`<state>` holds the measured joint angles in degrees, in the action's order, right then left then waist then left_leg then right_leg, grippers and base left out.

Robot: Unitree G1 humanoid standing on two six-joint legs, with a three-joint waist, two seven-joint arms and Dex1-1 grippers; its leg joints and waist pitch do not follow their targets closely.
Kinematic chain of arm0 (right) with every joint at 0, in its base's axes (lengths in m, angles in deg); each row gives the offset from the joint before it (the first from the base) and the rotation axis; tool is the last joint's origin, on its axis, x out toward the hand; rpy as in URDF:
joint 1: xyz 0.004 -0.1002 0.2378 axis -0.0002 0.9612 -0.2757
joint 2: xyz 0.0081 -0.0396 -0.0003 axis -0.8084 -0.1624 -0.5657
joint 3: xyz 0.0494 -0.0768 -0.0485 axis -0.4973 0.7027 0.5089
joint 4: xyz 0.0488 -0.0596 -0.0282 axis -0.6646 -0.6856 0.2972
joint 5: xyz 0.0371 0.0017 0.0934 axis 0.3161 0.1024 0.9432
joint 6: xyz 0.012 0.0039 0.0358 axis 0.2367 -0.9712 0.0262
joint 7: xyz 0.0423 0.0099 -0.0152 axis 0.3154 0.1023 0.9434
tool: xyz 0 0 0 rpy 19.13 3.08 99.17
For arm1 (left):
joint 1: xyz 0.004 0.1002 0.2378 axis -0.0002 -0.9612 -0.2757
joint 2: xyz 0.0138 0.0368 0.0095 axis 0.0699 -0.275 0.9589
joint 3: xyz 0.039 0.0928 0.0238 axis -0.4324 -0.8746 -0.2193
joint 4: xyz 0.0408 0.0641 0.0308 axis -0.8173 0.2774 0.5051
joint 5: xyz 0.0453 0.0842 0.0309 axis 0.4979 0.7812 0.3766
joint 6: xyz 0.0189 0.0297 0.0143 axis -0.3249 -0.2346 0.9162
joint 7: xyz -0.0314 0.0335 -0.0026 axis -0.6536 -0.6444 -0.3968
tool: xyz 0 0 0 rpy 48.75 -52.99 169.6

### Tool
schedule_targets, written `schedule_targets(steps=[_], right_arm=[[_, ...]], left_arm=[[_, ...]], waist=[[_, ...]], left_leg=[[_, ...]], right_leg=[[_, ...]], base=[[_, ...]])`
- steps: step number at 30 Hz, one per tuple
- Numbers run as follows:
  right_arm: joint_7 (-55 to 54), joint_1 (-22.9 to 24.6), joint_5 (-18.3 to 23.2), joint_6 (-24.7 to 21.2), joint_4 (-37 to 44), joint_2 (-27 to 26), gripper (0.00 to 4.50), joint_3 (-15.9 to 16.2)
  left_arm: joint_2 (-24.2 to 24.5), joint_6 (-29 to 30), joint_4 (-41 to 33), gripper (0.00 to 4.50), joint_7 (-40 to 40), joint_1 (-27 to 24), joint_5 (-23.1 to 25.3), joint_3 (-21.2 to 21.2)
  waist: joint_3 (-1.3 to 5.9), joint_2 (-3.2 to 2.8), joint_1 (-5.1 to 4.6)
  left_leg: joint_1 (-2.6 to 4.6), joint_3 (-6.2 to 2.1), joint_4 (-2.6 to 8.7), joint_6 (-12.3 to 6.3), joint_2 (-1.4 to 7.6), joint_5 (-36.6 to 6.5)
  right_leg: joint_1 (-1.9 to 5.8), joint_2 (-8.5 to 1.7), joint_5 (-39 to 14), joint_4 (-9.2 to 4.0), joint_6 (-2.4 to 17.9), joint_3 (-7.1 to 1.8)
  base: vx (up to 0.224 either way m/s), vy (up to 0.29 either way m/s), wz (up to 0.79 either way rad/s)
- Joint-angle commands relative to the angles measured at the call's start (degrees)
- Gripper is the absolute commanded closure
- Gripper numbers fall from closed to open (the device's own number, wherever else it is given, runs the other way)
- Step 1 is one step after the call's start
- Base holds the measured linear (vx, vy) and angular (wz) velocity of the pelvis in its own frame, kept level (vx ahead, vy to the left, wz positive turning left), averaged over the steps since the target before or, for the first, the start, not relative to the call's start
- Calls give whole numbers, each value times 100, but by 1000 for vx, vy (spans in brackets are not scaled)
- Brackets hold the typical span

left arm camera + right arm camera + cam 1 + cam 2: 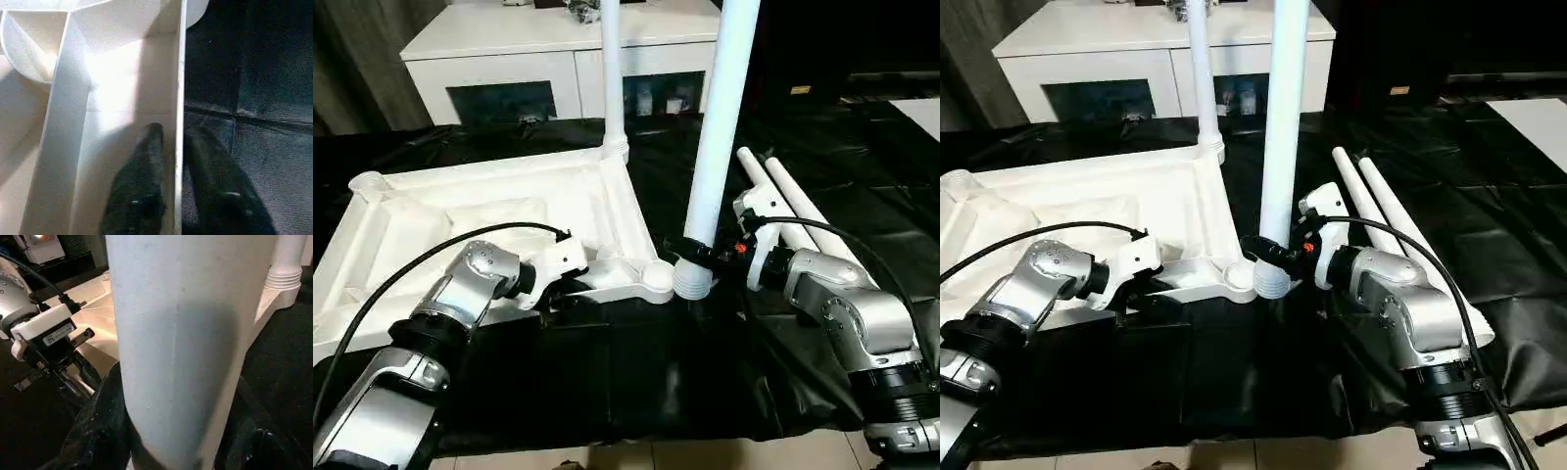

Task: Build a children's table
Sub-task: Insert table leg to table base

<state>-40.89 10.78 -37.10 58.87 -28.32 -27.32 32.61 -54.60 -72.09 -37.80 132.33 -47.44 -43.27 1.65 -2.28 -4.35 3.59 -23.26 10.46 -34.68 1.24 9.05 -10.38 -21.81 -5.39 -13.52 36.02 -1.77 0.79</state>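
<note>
The white tabletop (489,211) lies upside down on the black table. One white leg (612,78) stands upright in its far right corner socket. My right gripper (705,257) is shut on a second leg (720,127) and holds it upright. That leg's ribbed lower end (1271,281) hangs just right of the near right corner socket (1234,278), not in it. My left gripper (171,129) is shut on the tabletop's near rim (179,73), one finger (149,147) inside the rim and one outside. Two more legs (793,201) lie on the table to the right.
A white cabinet (558,59) with dark glass doors stands behind the table. The black cover (636,372) stretches in front of the tabletop to the table's near edge. Cables run from both wrists over the forearms.
</note>
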Motion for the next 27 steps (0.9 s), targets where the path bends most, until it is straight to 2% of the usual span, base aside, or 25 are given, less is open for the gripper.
schedule_targets(steps=[1,4,12,15,16,18,20,27], right_arm=[[65,-40,2,-11,146,36,265,22],[90,-45,3,-13,144,48,265,34],[121,-63,13,-21,135,59,265,40],[126,-78,12,-22,120,48,265,43],[131,-80,9,-23,118,46,265,41],[138,-86,2,-20,111,44,265,39],[140,-91,3,-19,111,41,265,40],[162,-118,7,-17,90,35,265,36]], left_arm=[[24,6,17,388,33,19,-32,68],[12,26,-32,422,75,-7,-92,111],[26,63,-167,423,179,-44,-170,113],[-6,312,-225,382,239,-59,-270,139],[-13,339,-233,382,250,-61,-277,149],[-25,177,-208,366,111,-63,-213,163],[-33,25,-146,366,-32,-47,-173,186],[55,78,-124,366,60,13,-227,235]], waist=[[381,26,26],[376,39,29],[385,43,31],[384,43,35],[382,44,34],[376,55,30],[379,54,32],[388,56,39]], left_leg=[[199,-131,427,-193,341,-876],[196,-128,428,-214,342,-891],[190,-123,409,-318,340,-729],[196,-124,413,-309,350,-746],[196,-122,414,-306,347,-745],[194,-119,415,-304,345,-798],[194,-123,413,-306,347,-806],[190,-119,399,-357,340,-662]], right_leg=[[189,-289,769,-325,1764,-94],[190,-293,692,-330,1769,-96],[190,-290,850,-316,1795,-90],[189,-297,753,-317,1812,-92],[186,-291,735,-317,1818,-90],[190,-292,656,-331,1812,-95],[192,-294,645,-334,1788,-97],[188,-285,756,-318,1776,-93]], base=[[0,0,0],[0,0,0],[0,0,0],[0,0,0],[0,0,0],[0,0,0],[0,0,0],[0,0,0]])
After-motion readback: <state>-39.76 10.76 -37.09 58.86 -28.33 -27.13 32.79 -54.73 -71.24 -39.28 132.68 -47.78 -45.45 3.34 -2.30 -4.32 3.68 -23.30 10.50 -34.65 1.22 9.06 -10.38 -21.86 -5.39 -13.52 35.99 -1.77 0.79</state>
